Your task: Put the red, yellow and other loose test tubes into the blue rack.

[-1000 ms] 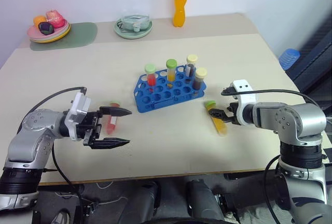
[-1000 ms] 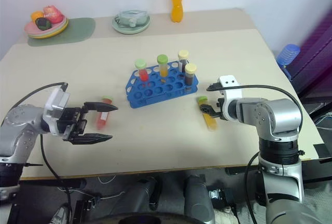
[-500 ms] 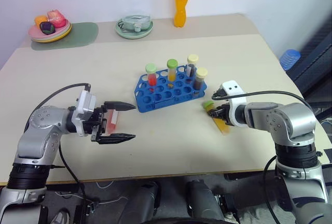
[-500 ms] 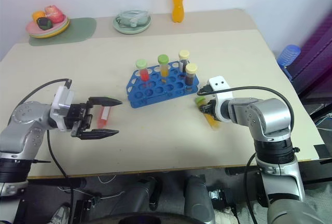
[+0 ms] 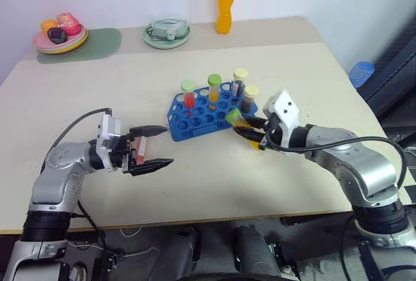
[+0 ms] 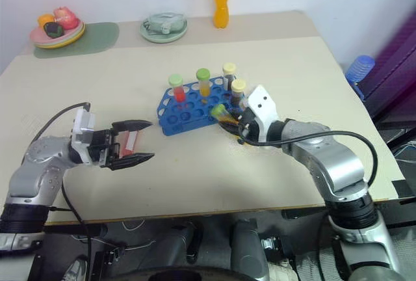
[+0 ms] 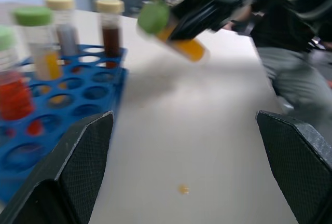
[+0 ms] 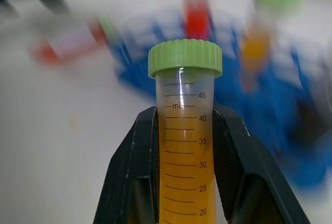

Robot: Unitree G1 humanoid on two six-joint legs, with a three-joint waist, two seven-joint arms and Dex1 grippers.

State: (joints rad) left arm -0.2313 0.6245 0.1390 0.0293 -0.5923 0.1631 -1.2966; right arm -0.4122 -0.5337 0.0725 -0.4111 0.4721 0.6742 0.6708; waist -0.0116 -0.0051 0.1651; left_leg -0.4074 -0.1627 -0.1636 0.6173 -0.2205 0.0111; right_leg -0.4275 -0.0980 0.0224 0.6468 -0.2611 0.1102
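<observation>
- Right gripper (image 5: 255, 131) is clamped on the yellow tube (image 5: 242, 125), lifted off the counter (image 5: 292, 66) beside the blue rack (image 5: 211, 115).
- Left gripper (image 5: 153, 146) has its fingers apart above the red tube (image 5: 139, 151), which lies on the counter.
- Step in hand: racking the yellow tube.
- Next move likely calls for tipping it cap-up over a free hole.

**Yellow tube up off the table beside the rack**

The right gripper (image 6: 231, 122) is clamped on the clear plastic yellow-filled tube with the green cap (image 6: 223, 113), holding it tilted above the beige table (image 6: 195, 177), cap toward the bright blue plastic rack with round holes (image 6: 188, 112). Four capped tubes stand upright in that rack. Over on the left, the left gripper (image 6: 138, 140) has its black fingers spread wide above the red-filled tube with the white label (image 6: 129, 142), which lies on the table.
</observation>
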